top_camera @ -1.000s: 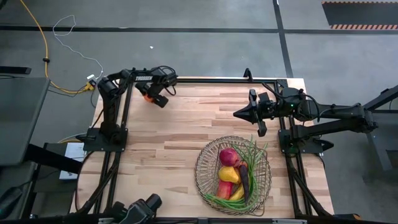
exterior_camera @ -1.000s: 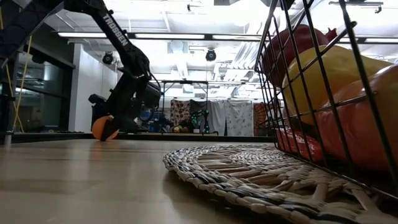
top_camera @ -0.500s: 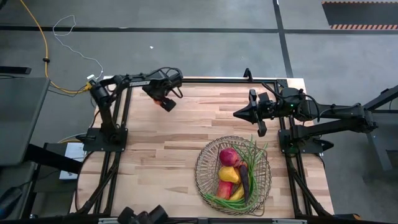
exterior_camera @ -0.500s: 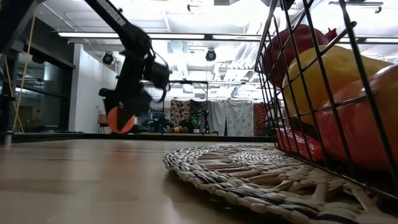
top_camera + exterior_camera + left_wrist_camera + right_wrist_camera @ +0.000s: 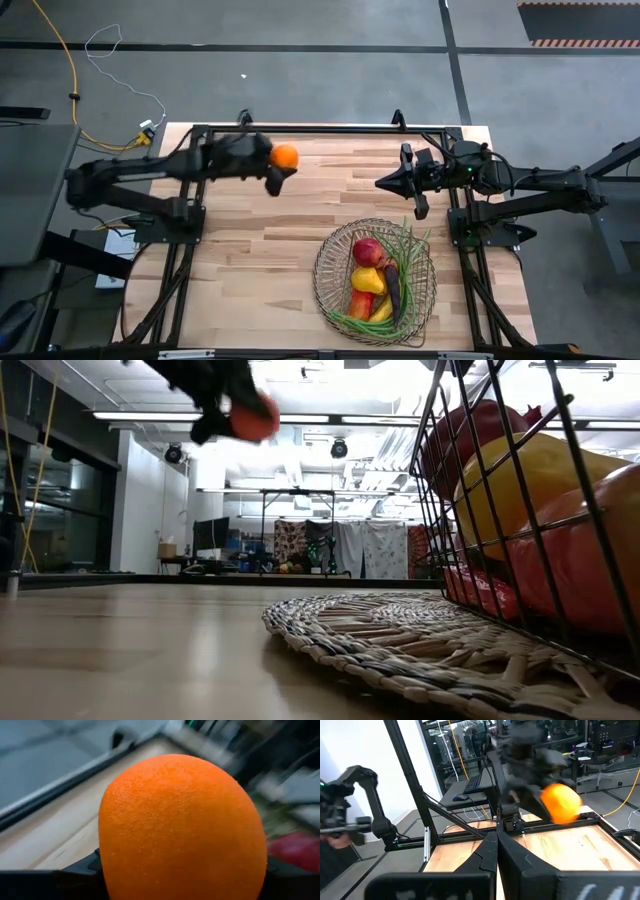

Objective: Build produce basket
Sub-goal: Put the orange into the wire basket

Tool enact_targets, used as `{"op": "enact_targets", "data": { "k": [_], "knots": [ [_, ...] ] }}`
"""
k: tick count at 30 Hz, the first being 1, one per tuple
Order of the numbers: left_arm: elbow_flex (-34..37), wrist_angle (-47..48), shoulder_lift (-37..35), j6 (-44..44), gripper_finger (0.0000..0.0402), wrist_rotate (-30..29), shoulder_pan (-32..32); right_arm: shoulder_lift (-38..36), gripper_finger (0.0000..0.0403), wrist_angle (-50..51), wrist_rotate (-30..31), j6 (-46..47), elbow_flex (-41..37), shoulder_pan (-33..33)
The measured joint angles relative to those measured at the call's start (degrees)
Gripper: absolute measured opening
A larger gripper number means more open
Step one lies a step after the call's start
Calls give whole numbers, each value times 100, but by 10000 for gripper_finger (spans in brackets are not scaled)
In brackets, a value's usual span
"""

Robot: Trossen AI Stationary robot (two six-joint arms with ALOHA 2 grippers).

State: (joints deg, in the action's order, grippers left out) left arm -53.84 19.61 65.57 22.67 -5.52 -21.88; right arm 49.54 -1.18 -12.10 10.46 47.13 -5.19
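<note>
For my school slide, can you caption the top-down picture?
Left gripper carries an orange above the table, toward the basket.

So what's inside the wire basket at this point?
The basket holds a dark red pomegranate, a yellow pear, a red-yellow mango, a purple eggplant and long green beans. Anything beneath them is covered.

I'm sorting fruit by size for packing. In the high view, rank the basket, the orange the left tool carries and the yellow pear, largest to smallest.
1. The basket, by far the widest.
2. and 3. The orange, held in the left tool, and the yellow pear look alike; the raised orange is nearer the camera, so no ranking.
</note>
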Motion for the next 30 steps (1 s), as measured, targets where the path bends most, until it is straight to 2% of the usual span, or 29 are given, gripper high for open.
{"op": "enact_targets", "data": {
  "k": [6,9,13,21,30],
  "knots": [
    [1126,-2020,-1088,417,245,-635,1281,2,0,-100,0,5,0,0],
    [1395,-2489,-1299,412,245,-843,1737,2,0,-143,0,146,0,0],
    [1427,-2579,-1330,210,245,-1102,2145,2,0,-152,-1,258,0,0],
    [1427,-3218,-1362,-214,245,-1171,2305,2,0,-161,0,257,0,0],
    [1427,-3142,-1419,-231,245,-1162,2307,2,0,-161,0,244,0,0]
  ]
}}
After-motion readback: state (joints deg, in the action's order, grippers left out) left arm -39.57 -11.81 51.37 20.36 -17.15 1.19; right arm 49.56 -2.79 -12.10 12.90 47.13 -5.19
